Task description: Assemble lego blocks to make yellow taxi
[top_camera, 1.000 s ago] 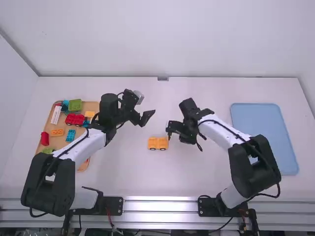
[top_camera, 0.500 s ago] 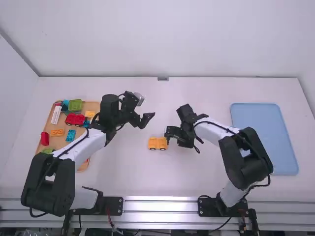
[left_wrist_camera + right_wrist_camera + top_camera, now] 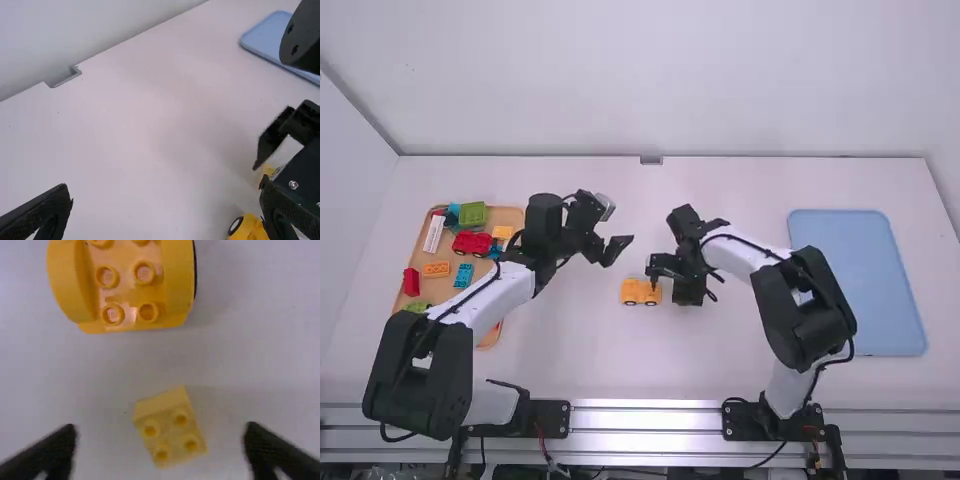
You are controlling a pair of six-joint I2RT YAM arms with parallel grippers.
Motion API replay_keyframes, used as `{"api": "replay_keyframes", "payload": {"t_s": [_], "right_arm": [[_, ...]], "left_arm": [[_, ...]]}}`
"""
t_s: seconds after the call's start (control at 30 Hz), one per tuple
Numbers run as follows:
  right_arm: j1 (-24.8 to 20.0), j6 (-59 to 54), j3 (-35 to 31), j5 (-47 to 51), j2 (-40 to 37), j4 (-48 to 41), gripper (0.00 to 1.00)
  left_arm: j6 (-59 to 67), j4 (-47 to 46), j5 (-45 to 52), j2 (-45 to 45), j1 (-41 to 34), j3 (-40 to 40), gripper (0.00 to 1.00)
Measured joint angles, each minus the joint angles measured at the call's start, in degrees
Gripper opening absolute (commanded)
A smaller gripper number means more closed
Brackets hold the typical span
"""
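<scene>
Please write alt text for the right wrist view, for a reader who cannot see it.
A small yellow block with four studs lies on the white table, seen between the open fingers of the right end effector. Apart from it is a larger yellow car body with studs.

Yellow car base [image 3: 177,282] glossy plastic; small block [image 3: 172,427] smooth plastic; rail [image 3: 645,418] shiny metal
</scene>
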Motion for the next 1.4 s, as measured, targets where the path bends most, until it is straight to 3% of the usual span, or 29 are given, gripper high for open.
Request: {"api": "replay_keyframes", "payload": {"t_s": [0.2, 0.37, 0.43, 0.53, 0.67, 0.73, 0.8, 1.0, 1.4], "right_arm": [[-0.79, -0.31, 5.81, -3.19, -4.07, -7.41, 0.99], [-8.07, -6.47, 5.86, -14.14, -15.56, -7.32, 0.99], [-14.38, -9.70, 1.79, -22.64, -19.23, -1.20, 0.99], [-20.17, -10.27, -4.46, -30.51, -18.71, 9.20, 0.98], [-24.85, -8.20, -14.16, -40.48, -16.87, 21.73, 0.99], [-26.03, -7.72, -17.86, -43.41, -16.79, 27.43, 0.99], [-26.69, -7.19, -21.92, -45.20, -16.79, 34.45, 0.99], [-25.14, -5.31, -29.83, -49.62, -15.32, 47.80, 0.99], [-24.74, 6.64, -28.22, -53.83, -10.27, 49.11, 0.99]], "left_arm": [[0.39, -0.96, -0.02, 0.00, 0.02, 0.00, 0.99], [4.50, -8.24, 0.11, -0.02, 0.00, -0.02, 0.99], [12.61, -13.53, 2.54, 0.00, 0.00, 0.00, 0.99], [24.26, -19.76, 7.54, 0.11, 0.11, 0.02, 0.99], [47.15, -31.10, 17.09, 1.84, 0.11, -0.22, 0.99], [55.78, -31.41, 21.53, 3.63, 0.13, -0.68, 0.99], [61.09, -28.33, 25.66, 6.58, 0.11, -0.76, 0.99], [59.93, -15.34, 32.50, 15.13, 0.11, -0.74, 0.99], [54.27, -8.79, 38.93, 19.26, -0.09, -0.74, 0.99]]}}
